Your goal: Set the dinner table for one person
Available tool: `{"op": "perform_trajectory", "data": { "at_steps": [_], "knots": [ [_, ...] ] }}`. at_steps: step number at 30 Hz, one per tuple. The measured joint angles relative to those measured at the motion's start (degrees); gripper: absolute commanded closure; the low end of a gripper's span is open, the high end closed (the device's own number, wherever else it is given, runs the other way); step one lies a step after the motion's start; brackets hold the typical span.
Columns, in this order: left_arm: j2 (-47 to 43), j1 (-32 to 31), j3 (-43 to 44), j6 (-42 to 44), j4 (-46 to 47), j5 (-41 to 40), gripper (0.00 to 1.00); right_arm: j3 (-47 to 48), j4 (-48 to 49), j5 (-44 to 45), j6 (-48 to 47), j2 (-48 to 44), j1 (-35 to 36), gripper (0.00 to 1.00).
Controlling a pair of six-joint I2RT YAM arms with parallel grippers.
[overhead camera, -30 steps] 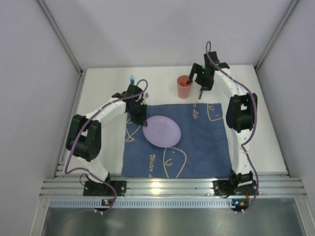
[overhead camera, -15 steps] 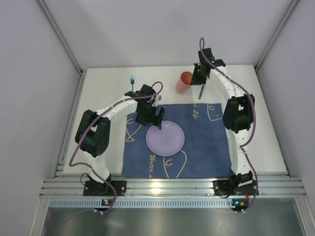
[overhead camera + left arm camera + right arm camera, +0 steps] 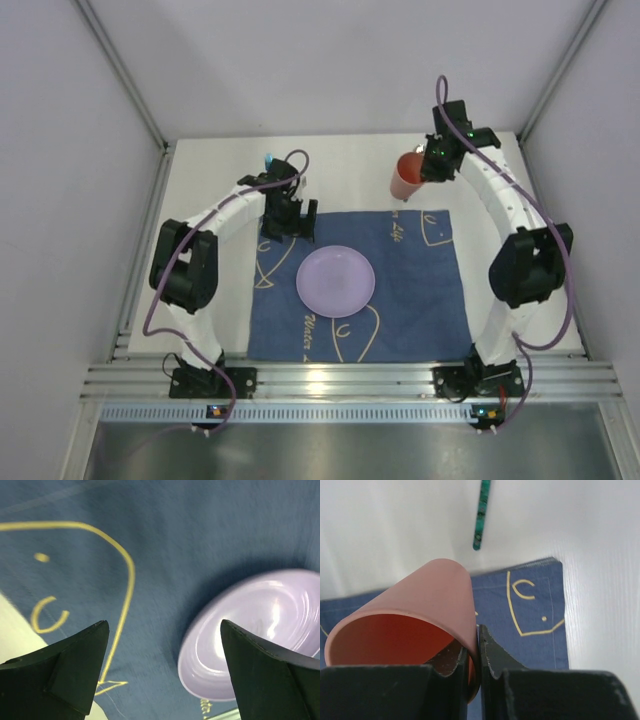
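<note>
Top external view showed the dinner table (image 3: pixel 350 160) as the white top under both arms, running from the ribbed rail at its near edge to the back walls. A dark blue mat (image 3: pixel 420 290) lay at its middle and carried a lilac plate (image 3: pixel 335 282), glossy and bare. The left gripper (image 3: pixel 290 222) hung over the mat's far left corner, jaws spread wide, gripping nothing. The right gripper (image 3: pixel 479 645) pinched the wall of an orange cup (image 3: pixel 435 595), tilted above the mat's far edge, its inside showing only bare orange. A teal stick (image 3: pixel 482 512) lay on the white top beyond that edge.
</note>
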Motion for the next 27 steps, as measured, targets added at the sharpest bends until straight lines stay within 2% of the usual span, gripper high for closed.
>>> {"op": "perform_trajectory", "data": {
  "at_steps": [4,12,14,17,18,20,22,24,27],
  "knots": [
    [3.3,4.0,4.6,-2.5,0.0,-0.6,0.03,-6.6,0.0,1.8,0.3,-4.4,0.0,1.0],
    [12.7,8.0,16.7,-5.2,-0.5,-4.7,0.03,-16.3,-1.7,3.7,2.2,-2.8,0.0,1.0],
    [14.8,8.3,20.3,-5.6,-0.4,-5.9,0.03,-17.2,-2.3,3.8,2.5,-2.7,0.0,0.96],
    [17.2,8.7,24.3,-5.8,-0.1,-8.0,0.04,-17.4,-2.5,3.7,3.0,-2.7,0.1,0.63],
    [18.0,8.7,25.4,-5.8,0.0,-8.9,0.04,-17.4,-2.6,3.7,3.0,-2.7,0.1,0.49],
    [19.9,8.9,28.1,-5.8,0.0,-11.3,0.04,-17.4,-3.0,3.6,3.2,-2.7,0.2,0.36],
    [21.8,9.0,30.4,-5.6,0.0,-13.6,0.04,-17.4,-3.6,3.7,3.3,-2.7,0.2,0.17],
    [23.6,9.2,32.2,-5.4,0.0,-15.6,0.04,-17.4,-4.4,4.1,2.9,-2.8,0.2,0.08],
    [25.6,10.0,33.6,-5.1,0.7,-18.1,0.1,-17.3,-6.3,5.0,2.4,-3.6,0.3,0.05]
  ]
}}
